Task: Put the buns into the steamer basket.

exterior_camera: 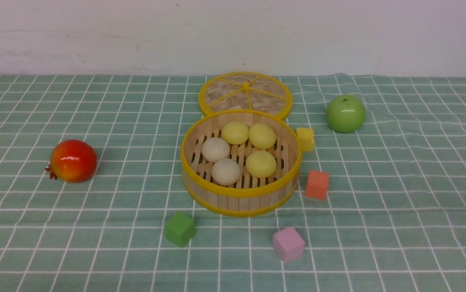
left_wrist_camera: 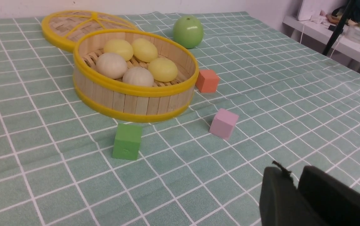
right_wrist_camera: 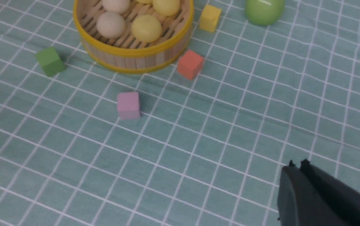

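Observation:
The steamer basket (exterior_camera: 237,200) stands at the middle of the checked cloth. Inside it lie the buns: two off-white ones (exterior_camera: 215,149) and three pale yellow ones (exterior_camera: 261,164). The basket (left_wrist_camera: 136,103) and its buns (left_wrist_camera: 111,65) also show in the left wrist view, far from my left gripper (left_wrist_camera: 294,171). That gripper's fingers stand slightly apart over bare cloth with nothing between them. My right gripper (right_wrist_camera: 298,164) is shut and empty, well away from the basket (right_wrist_camera: 129,59). Neither gripper shows in the front view.
The flat woven lid (exterior_camera: 245,94) lies just behind the basket. A green apple (exterior_camera: 345,113) sits at the back right and a red pomegranate (exterior_camera: 73,160) at the left. Yellow (exterior_camera: 305,139), orange (exterior_camera: 317,184), green (exterior_camera: 180,229) and pink (exterior_camera: 288,243) cubes surround the basket.

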You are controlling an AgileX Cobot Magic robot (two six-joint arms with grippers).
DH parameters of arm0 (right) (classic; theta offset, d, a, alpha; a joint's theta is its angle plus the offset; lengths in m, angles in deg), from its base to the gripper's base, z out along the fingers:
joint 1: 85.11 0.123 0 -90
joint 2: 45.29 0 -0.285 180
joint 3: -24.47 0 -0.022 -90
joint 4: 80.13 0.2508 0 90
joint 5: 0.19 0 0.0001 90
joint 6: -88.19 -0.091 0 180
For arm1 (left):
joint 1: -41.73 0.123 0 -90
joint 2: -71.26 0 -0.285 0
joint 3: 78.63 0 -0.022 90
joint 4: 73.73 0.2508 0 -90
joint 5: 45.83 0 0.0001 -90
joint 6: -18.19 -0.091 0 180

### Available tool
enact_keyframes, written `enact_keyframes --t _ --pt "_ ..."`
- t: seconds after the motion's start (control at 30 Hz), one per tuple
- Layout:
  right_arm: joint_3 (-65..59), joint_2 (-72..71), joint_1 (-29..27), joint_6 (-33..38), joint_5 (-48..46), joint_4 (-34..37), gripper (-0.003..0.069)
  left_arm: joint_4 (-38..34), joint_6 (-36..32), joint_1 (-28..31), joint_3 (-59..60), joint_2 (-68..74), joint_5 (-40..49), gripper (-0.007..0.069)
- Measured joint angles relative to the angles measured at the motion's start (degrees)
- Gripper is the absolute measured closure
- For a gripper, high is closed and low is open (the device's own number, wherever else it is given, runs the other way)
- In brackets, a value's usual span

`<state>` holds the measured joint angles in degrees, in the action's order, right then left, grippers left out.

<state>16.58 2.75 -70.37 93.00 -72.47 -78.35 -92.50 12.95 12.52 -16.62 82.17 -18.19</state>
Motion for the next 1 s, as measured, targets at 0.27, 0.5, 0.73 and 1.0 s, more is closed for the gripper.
enact_keyframes --t 0.27,0.5,0.73,1.0 --pt "-34.4 -22.9 -11.9 0.0 28.0 -0.8 0.0659 0.0 0.0 0.0 0.0 0.0 0.0 0.0522" --pt "-67.1 -39.9 -14.1 0.0 53.8 -0.2 0.0659 0.0 0.0 0.0 0.0 0.0 0.0 0.0513" --pt "-70.7 -40.8 -14.1 0.0 52.9 1.2 0.0659 0.0 0.0 0.0 0.0 0.0 0.0 0.0508" --pt "-70.5 -40.8 -14.1 0.0 51.3 1.2 0.0659 0.0 0.0 0.0 0.0 0.0 0.0 0.0502"
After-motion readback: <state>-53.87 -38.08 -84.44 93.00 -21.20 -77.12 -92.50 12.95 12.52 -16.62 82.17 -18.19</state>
